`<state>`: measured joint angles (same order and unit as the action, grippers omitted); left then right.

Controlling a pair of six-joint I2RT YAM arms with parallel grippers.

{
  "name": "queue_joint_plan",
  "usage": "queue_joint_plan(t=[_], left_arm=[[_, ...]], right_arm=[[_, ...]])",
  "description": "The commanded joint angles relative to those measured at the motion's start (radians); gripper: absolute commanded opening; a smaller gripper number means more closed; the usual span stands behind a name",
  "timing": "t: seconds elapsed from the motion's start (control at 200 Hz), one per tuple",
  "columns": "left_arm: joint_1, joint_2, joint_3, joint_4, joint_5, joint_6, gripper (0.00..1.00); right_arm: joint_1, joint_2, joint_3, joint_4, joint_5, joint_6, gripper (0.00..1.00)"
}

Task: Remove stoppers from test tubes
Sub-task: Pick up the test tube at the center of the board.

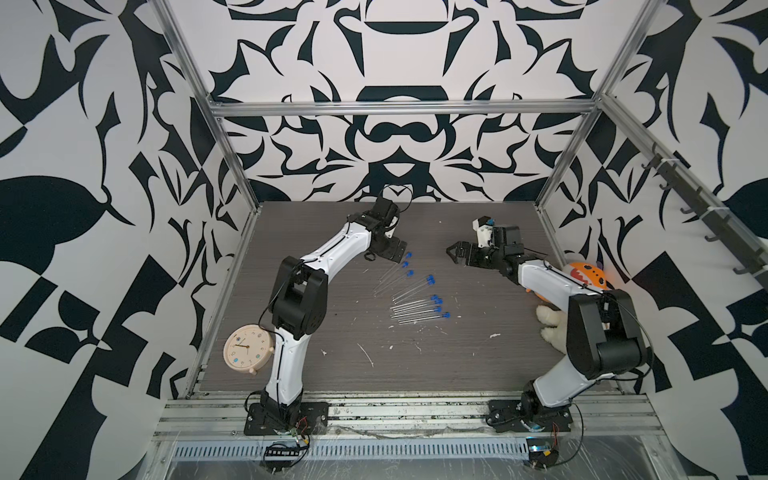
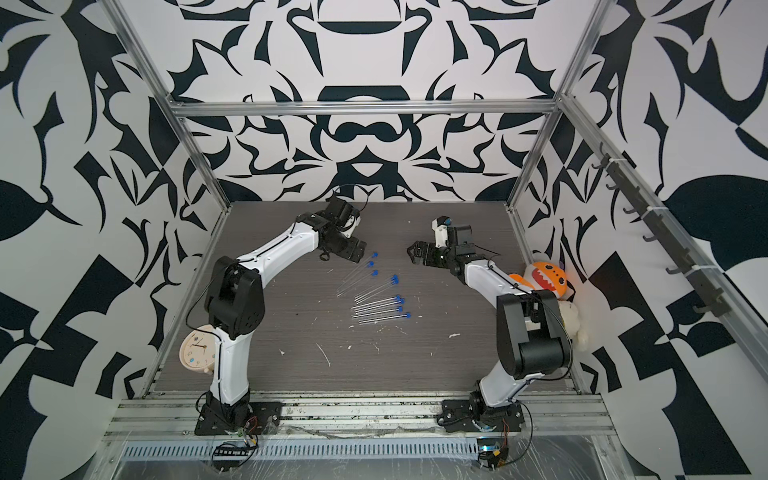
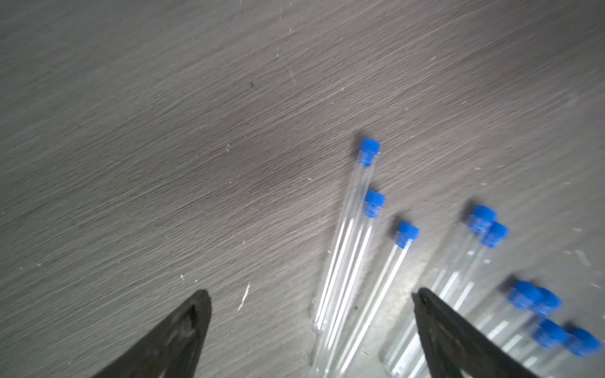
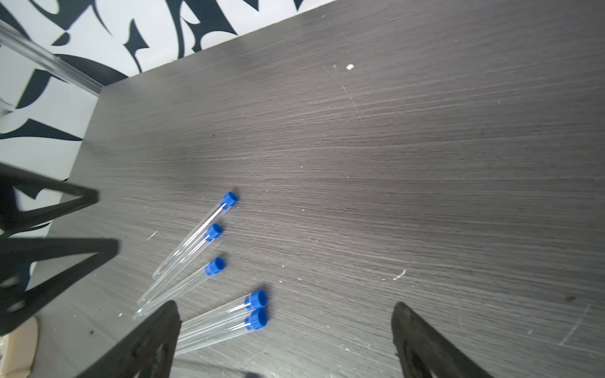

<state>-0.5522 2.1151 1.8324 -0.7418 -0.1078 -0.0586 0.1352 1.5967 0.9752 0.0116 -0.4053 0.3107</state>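
Blue stoppers [image 1: 435,298] plug the test tubes [image 1: 413,309], lying mid-frame on the counter [image 1: 457,361] in both top views. Left claw [image 3: 309,293] and right claw [image 4: 284,307] gape wide, holding nothing.

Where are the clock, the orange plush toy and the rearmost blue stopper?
Clock [image 1: 248,348]: in a top view, dial centre.
Orange plush toy [image 1: 590,274]: in a top view, its face.
Rearmost blue stopper [image 1: 409,254]: in a top view, its head.
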Motion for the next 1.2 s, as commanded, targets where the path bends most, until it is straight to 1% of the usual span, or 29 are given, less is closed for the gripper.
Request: queue_joint_plan(t=[0.0,0.155,0.305,0.515,0.655,0.77,0.965,0.975,0.995,1.125,1.195], left_arm=[[-0.008,0.043,0.052,-0.106,-0.066,0.016,0.99],[-0.014,0.094,0.086,-0.091,-0.115,0.022,1.00],[-0.020,0.136,0.109,-0.089,-0.124,0.033,1.00],[-0.038,0.160,0.123,-0.089,-0.132,0.055,0.97],[-0.049,0.158,0.109,-0.083,-0.126,0.062,0.94],[-0.051,0.167,0.107,-0.077,-0.135,0.062,0.89],[-0.053,0.178,0.110,-0.077,-0.147,0.065,0.86],[-0.052,0.178,0.111,-0.077,-0.146,0.067,0.83],[-0.054,0.178,0.109,-0.077,-0.146,0.067,0.81],[-0.055,0.184,0.103,-0.077,-0.153,0.070,0.75],[-0.057,0.189,0.104,-0.077,-0.155,0.071,0.73]], right_arm=[[0.001,-0.045,-0.035,0.041,-0.049,-0.021,1.00],[0.001,-0.055,-0.061,0.066,-0.065,-0.027,0.98],[0.001,-0.073,-0.071,0.080,-0.087,-0.032,0.98],[0.002,-0.075,-0.077,0.085,-0.090,-0.033,0.98],[0.001,-0.083,-0.084,0.089,-0.090,-0.035,0.98],[0.001,-0.093,-0.085,0.092,-0.086,-0.036,0.98],[0.001,-0.109,-0.096,0.097,-0.078,-0.041,0.99],[0.001,-0.110,-0.096,0.097,-0.078,-0.041,0.99],[0.001,-0.112,-0.096,0.097,-0.078,-0.041,0.99],[0.001,-0.118,-0.097,0.099,-0.076,-0.041,0.99],[0.001,-0.123,-0.099,0.100,-0.076,-0.042,0.99]])
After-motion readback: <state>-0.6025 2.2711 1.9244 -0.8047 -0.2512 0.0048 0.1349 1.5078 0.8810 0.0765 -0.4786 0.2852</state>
